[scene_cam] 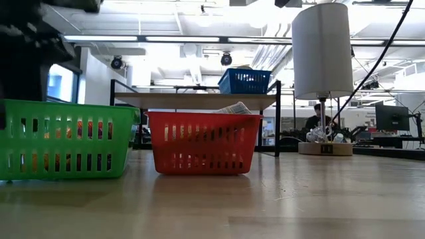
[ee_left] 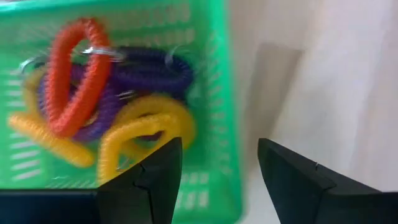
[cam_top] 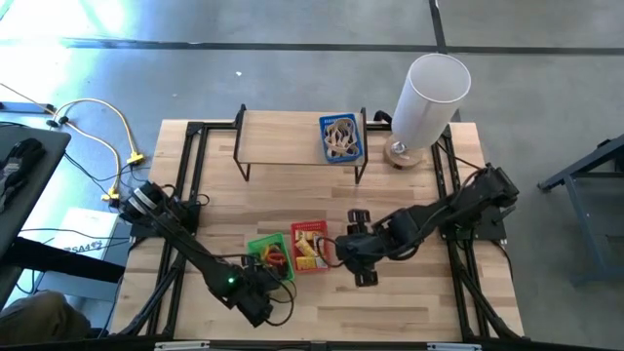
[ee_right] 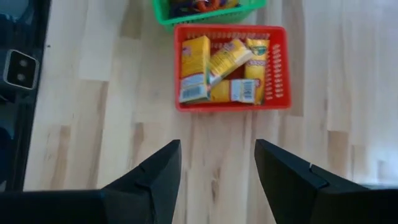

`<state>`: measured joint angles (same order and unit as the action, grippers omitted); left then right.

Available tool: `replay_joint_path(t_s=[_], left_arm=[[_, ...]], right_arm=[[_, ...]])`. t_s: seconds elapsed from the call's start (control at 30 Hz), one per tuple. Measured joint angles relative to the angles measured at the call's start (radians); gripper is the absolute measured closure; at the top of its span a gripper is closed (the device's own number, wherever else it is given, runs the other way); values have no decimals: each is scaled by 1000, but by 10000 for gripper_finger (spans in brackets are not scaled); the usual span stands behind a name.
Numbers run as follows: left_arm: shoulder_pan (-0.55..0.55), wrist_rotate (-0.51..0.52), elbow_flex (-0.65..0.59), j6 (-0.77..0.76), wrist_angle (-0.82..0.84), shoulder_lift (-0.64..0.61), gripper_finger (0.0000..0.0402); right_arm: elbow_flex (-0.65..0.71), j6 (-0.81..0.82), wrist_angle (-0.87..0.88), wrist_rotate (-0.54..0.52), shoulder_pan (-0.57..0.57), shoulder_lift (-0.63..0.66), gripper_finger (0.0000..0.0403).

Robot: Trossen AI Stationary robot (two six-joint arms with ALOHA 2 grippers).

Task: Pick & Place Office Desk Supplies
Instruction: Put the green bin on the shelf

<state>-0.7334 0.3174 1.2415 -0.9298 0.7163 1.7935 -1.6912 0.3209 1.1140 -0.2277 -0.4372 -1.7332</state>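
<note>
A green basket (ee_left: 214, 93) near the table's front holds coiled rings: an orange one (ee_left: 74, 74), a purple one (ee_left: 146, 71) and a yellow one (ee_left: 146, 127). Beside it, a red basket (ee_right: 231, 65) holds yellow-white packets (ee_right: 217, 68). My left gripper (ee_left: 221, 168) hovers open over the green basket's edge, one finger over the rings and one outside the wall. My right gripper (ee_right: 217, 165) hangs open above bare wood, to the right of the red basket (cam_top: 310, 246). Neither gripper has anything between its fingers.
A blue basket (cam_top: 340, 137) of tan loops stands on a raised wooden shelf (cam_top: 283, 141) at the back. A tall white cylinder (cam_top: 429, 97) stands on a round base at the back right. Bare wood lies along the table's front and right.
</note>
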Motion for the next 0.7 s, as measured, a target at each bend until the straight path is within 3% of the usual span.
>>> replay_joint_path(t_s=[0.3, 0.7], left_arm=[[12, -42, 0, -62, 36, 34, 243], [62, -127, 0, 18, 84, 31, 393]], right_arm=[[75, -3, -136, 2, -50, 0, 210], [138, 26, -171, 25, -115, 0, 210]])
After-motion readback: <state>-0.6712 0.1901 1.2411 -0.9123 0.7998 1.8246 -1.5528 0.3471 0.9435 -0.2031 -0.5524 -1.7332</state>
